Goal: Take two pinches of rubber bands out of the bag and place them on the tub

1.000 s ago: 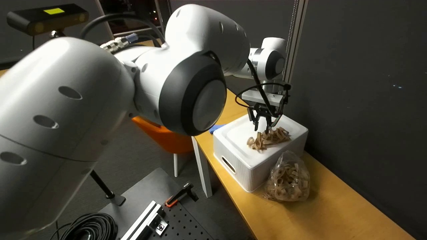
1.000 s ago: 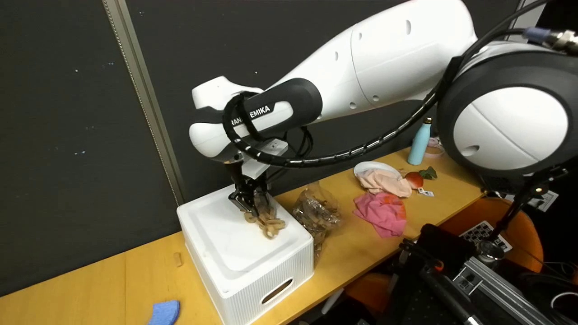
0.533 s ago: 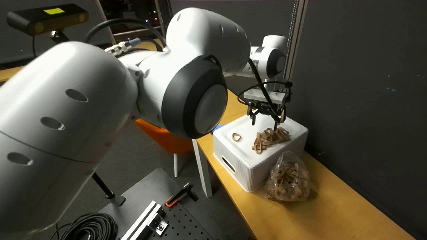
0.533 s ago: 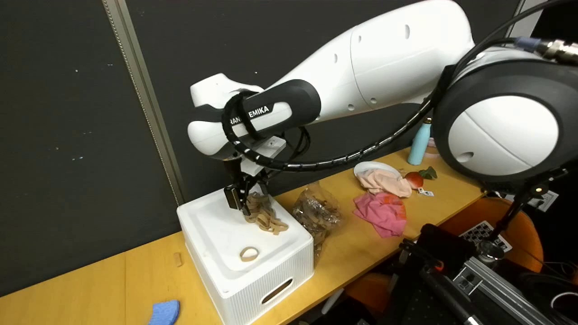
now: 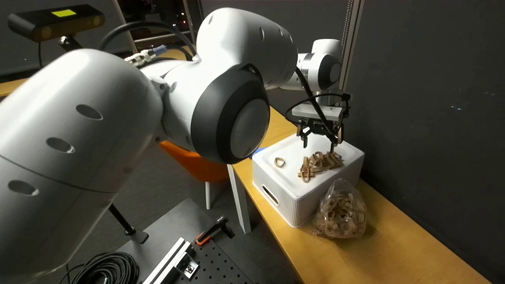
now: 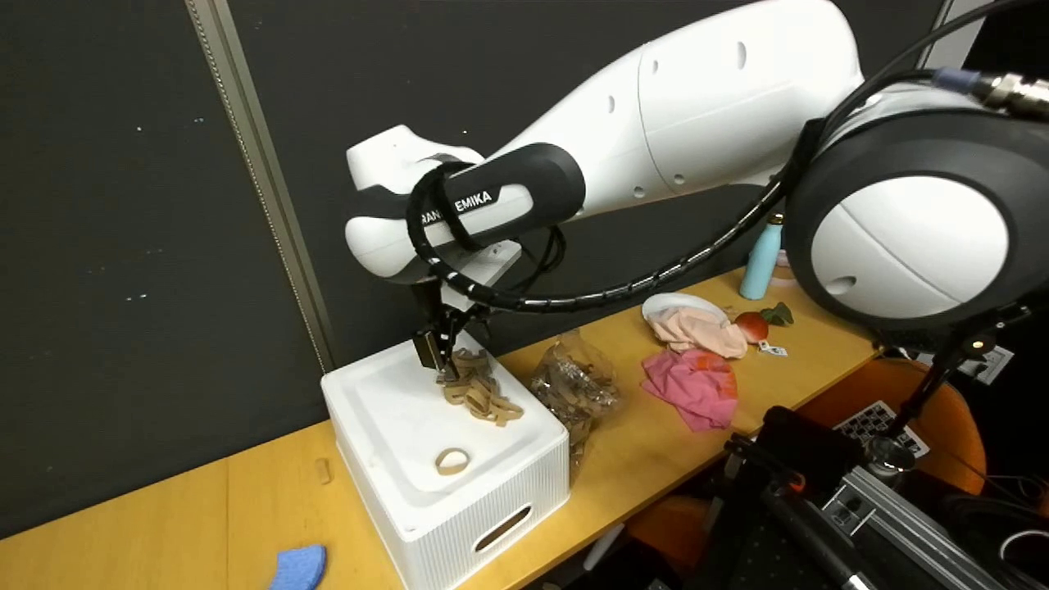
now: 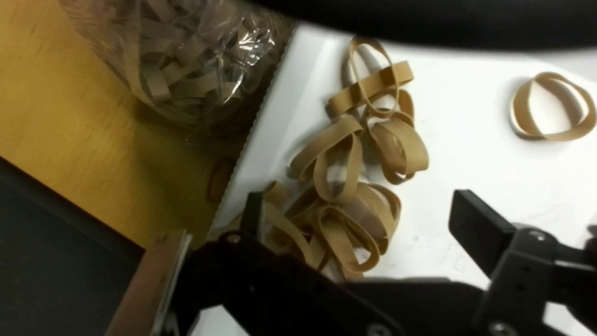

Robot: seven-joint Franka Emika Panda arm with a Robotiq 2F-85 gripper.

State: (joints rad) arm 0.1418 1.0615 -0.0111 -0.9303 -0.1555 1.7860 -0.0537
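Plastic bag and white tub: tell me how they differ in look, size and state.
The plastic bag is see-through, while the white tub is opaque. The bag slumps in an irregular shape; the tub is boxy, with ribbed sides. The bag is smaller than the tub. The bag has tan rubber bands inside, whereas the tub carries a pile of bands and a lone band on top. Both rest on the wooden table.

Both exterior views: high, well back from pincer [image 5: 318, 148], angled down; shared: tub [image 6: 397, 430] beneath it. Wrist view: just above pincer, looking down.
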